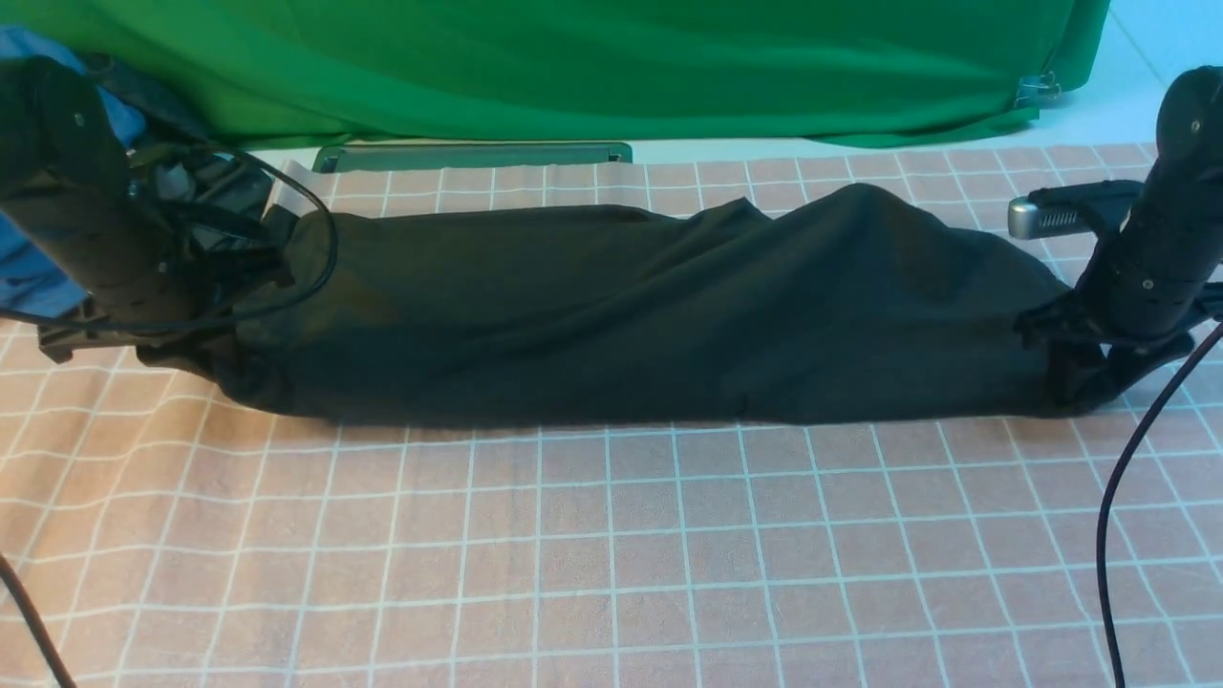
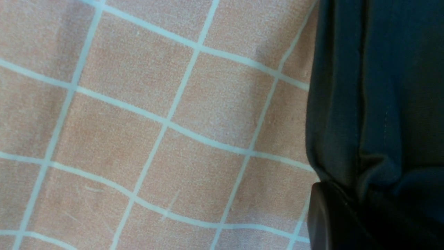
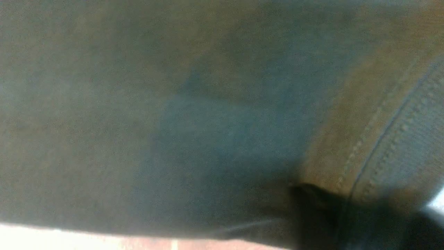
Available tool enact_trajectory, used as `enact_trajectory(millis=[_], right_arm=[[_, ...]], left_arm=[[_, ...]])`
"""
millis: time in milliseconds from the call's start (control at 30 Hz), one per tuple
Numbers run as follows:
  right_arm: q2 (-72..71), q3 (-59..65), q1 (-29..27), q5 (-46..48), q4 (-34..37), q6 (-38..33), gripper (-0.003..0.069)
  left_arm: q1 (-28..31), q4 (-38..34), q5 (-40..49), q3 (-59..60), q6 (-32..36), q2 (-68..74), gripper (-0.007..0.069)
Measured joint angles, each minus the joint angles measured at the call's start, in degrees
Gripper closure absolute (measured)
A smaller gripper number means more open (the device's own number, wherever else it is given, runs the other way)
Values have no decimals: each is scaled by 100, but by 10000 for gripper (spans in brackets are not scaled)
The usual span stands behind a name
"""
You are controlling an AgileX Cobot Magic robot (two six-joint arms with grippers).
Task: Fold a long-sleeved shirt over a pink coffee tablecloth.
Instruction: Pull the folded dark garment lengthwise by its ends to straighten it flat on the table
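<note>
The long-sleeved shirt (image 1: 621, 315) lies as a long black bundle across the far half of the pink coffee tablecloth (image 1: 611, 554); its print is hidden. My left gripper (image 1: 205, 330) is shut on the shirt's left end and my right gripper (image 1: 1084, 373) is closing on its right end. In the left wrist view a folded shirt edge (image 2: 381, 86) runs beside the grid cloth (image 2: 138, 121), with one dark finger (image 2: 324, 218) against it. Black fabric (image 3: 173, 104) with a stitched hem fills the right wrist view, and a dark finger (image 3: 312, 201) presses into it.
A green cloth (image 1: 573, 57) hangs along the back, with a flat grey-green frame (image 1: 473, 156) at its foot. A blue garment (image 1: 29, 268) sits behind my left arm. Black cables (image 1: 1127, 478) trail over the tablecloth near both front corners.
</note>
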Motion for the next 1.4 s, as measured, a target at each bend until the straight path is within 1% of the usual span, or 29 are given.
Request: enact_trajectory(millis=[33, 67, 100, 133, 233, 267, 333, 467, 500, 533, 567, 633, 700, 767, 833, 900, 1033, 1067, 1100, 1133, 1167, 1200, 1233, 1267, 1300, 1333, 1400], right_arm=[[0, 0, -4, 0, 37, -64, 501], [-7, 0, -12, 28, 37, -112, 553], [-23, 0, -26, 86, 37, -133, 574], [-27, 0, -35, 102, 37, -134, 574], [-363, 17, -174, 699, 99, -163, 578], [-397, 24, -193, 738, 100, -163, 578], [-899, 251, -308, 1025, 112, -179, 578], [-1790, 1081, -427, 1178, 112, -190, 578], [-1836, 1135, -429, 1190, 112, -190, 578], [-2203, 1614, -455, 1187, 112, -170, 576], [-2290, 1739, -454, 1176, 112, -170, 576], [-2829, 2489, -461, 993, 117, -147, 570], [-3016, 2834, -461, 903, 111, -143, 567], [-3481, 3524, -467, 596, 111, -141, 553], [-3598, 3718, -467, 500, 111, -141, 545], [-3761, 4072, -467, 389, 98, -141, 508], [-3791, 4221, -467, 383, 81, -131, 428], [-3792, 4226, -467, 394, 81, -109, 403], [-3798, 4226, -467, 396, 81, -81, 386], [-3797, 4226, -467, 400, 81, -18, 365], [-3797, 4226, -467, 408, 81, -18, 365], [-3797, 4226, -467, 429, 81, 42, 345], [-3797, 4226, -467, 468, 75, 58, 336], [-3797, 4226, -467, 478, 75, 58, 335], [-3803, 4226, -467, 578, 75, 58, 330], [-3803, 4226, -467, 578, 75, 58, 329], [-3813, 4226, -467, 711, 75, 62, 326]], left_arm=[[0, -19, 13, 0, 0, -12, 577], [0, -46, 44, 0, 0, -46, 577], [0, -55, 87, 0, 0, -85, 577], [0, -61, 96, 0, 0, -110, 577], [0, -109, 242, 37, -38, -498, 577], [0, -109, 249, 47, -37, -560, 577], [0, -153, 521, 284, -105, -1002, 577], [0, -166, 1031, 989, -310, -1699, 577], [0, -166, 1031, 1036, -310, -1741, 577], [0, -169, 1194, 1485, -426, -2086, 577], [0, -169, 1206, 1485, -441, -2130, 577], [0, -163, 1419, 2176, -576, -2748, 577], [0, -150, 1496, 2435, -606, -2953, 577], [0, -133, 1566, 2894, -652, -3459, 576], [0, -108, 1572, 3061, -652, -3634, 576], [0, 37, 1560, 3342, -652, -3917, 566], [0, 299, 1566, 3465, -652, -4115, 488], [0, 378, 1566, 3471, -652, -4139, 435], [0, 401, 1566, 3471, -652, -4139, 411], [0, 429, 1566, 3471, -652, -4141, 360], [0, 440, 1566, 3471, -652, -4141, 351], [0, 511, 1566, 3471, -652, -4141, 284], [0, 563, 1559, 3448, -652, -4141, 246], [0, 576, 1559, 3440, -652, -4141, 231], [0, 641, 1455, 3353, -658, -4141, 183], [0, 641, 1393, 3326, -669, -4141, 178], [0, 624, 863, 3211, -767, -4145, 144]])
